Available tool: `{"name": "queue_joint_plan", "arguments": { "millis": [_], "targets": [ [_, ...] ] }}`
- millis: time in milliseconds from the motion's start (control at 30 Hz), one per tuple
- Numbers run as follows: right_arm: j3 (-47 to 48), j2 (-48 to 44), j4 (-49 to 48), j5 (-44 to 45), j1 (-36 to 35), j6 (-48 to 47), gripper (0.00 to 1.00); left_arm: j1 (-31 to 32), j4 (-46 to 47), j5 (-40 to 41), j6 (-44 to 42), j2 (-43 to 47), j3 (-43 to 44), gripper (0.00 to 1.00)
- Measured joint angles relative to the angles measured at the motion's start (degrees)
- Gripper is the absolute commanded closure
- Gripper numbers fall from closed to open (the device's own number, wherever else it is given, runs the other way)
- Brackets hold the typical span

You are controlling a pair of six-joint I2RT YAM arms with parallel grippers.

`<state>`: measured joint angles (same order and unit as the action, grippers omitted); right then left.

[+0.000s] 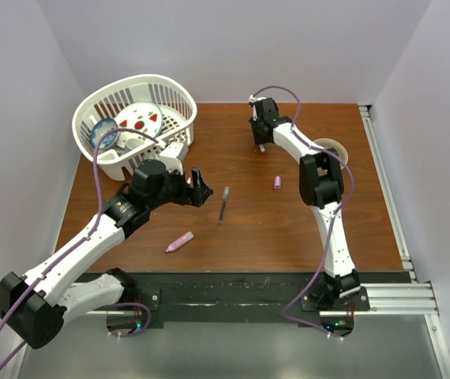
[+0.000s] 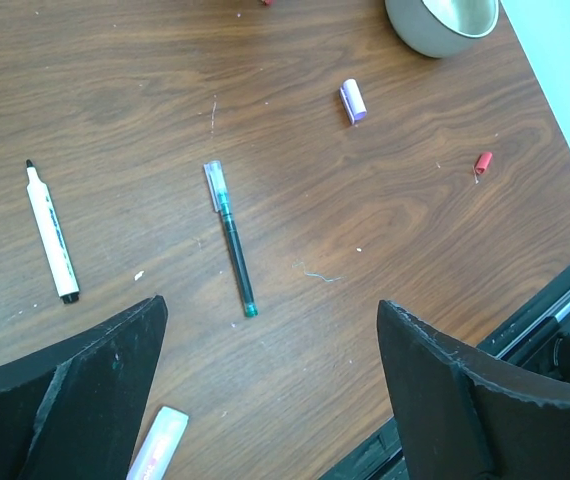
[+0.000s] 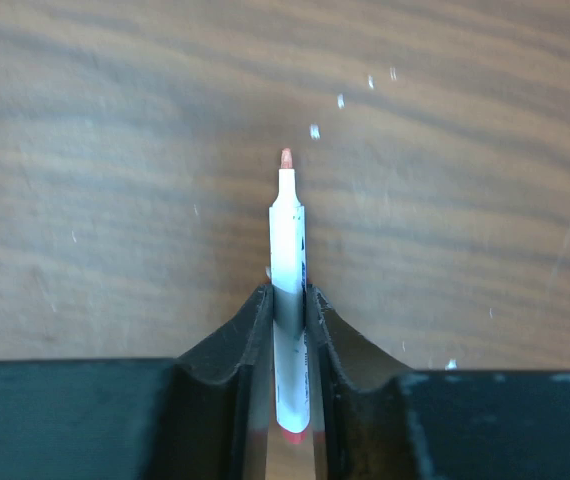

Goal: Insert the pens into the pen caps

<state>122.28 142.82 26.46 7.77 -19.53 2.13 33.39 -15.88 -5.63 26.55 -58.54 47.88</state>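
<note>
Top cam first. My left jaws hang over the middle-left of the tabletop [image 1: 288,229], right in front of the white basket [image 1: 187,110]. They're spread wide with nothing in them. The dark pen [image 1: 223,205] lies flat just to their right. The pink marker [image 1: 179,242] is closer to my bases, lying at a slant. A pink cap [image 1: 277,182] sits right of the dark pen, next to my right arm. My right jaws are out at the far side pointing down, and from up here I can't tell what they've got. A beige bowl [image 1: 340,150] peeks out from behind that arm.

Left wrist cam: my two fingers [image 2: 75,400] are far apart and empty. The dark pen is on the wood between and past them, looking greenish with a clear piece on its far end. A white marker with a black tip [image 2: 50,232] lies off to the left. The pink cap and a red cap [image 2: 483,163] are further out toward the bowl, well apart from each other. One end of the pink marker pokes in at the bottom edge.

Right wrist cam: the jaws are pinching a white marker with a red tip [image 3: 287,240]. The bare tip sticks out past them, just above the wood.
</note>
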Motion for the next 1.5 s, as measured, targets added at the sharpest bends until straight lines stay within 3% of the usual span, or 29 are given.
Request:
{"name": "queue_joint_plan", "arguments": {
  "millis": [167, 400, 800, 1000, 1167, 1500],
  "targets": [
    [-12.5, -7.6, -1.8, -0.3, 0.0, 1.3, 0.9, 0.0, 0.0, -0.2, 0.9, 0.1, 0.0, 0.14],
    [-37.6, -23.9, -7.6, -5.0, 0.0, 9.6, 0.94, 0.0, 4.4, -1.7, 3.1, -0.7, -2.9, 0.19],
    [-65.9, -50.6, -29.2, -18.1, -0.9, 29.1, 0.96, 0.0, 25.3, -16.3, 13.2, -16.2, -6.1, 0.26],
    [-74.3, -60.8, -39.7, -20.9, -5.7, 38.4, 0.96, 0.0, 36.2, -22.1, 18.4, -21.9, -6.1, 0.31],
    [-77.4, -67.1, -44.2, -20.7, -10.5, 43.1, 0.97, 0.0, 39.1, -24.3, 20.4, -26.0, -4.2, 0.35],
    [-79.9, -74.3, -45.9, -19.2, -11.5, 46.4, 0.99, 0.0, 44.3, -27.2, 21.9, -26.5, -1.6, 0.42]
  ]
}}
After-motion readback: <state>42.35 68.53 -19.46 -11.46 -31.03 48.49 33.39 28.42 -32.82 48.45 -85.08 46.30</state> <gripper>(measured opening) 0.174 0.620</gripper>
